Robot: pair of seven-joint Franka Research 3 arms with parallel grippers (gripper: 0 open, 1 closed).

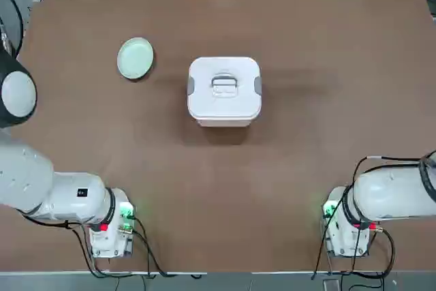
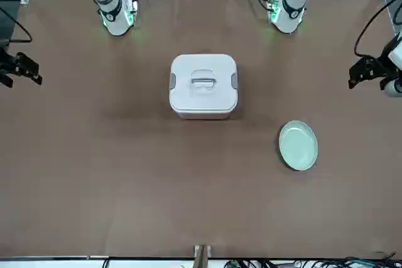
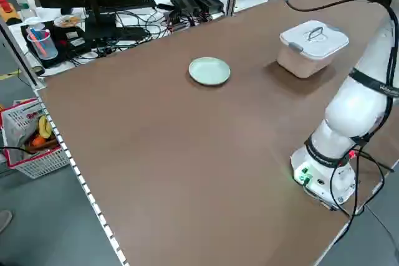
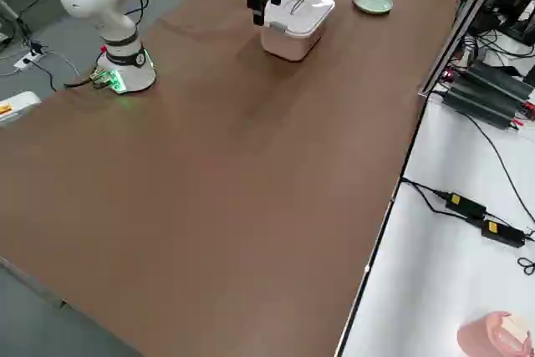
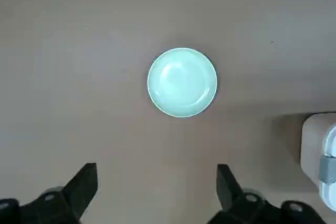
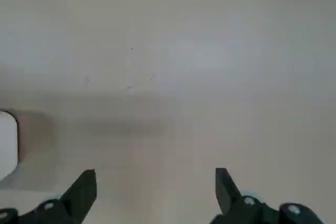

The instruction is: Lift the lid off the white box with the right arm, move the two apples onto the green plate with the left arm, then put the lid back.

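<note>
Wide-open black two-finger end effectors, left (image 5: 157,195) and right (image 6: 156,198), hover empty above the brown tabletop (image 1: 225,202).

One lidded white box (image 1: 224,92) on brown worktop (image 1: 225,202). One lid (image 2: 203,82), with one bar handle (image 1: 224,82) and two grey side clips (image 1: 191,86). One mint-green plate (image 1: 135,58). Two white robot arms (image 1: 75,195), two black claws (image 5: 156,192), two fingers apiece.
</note>
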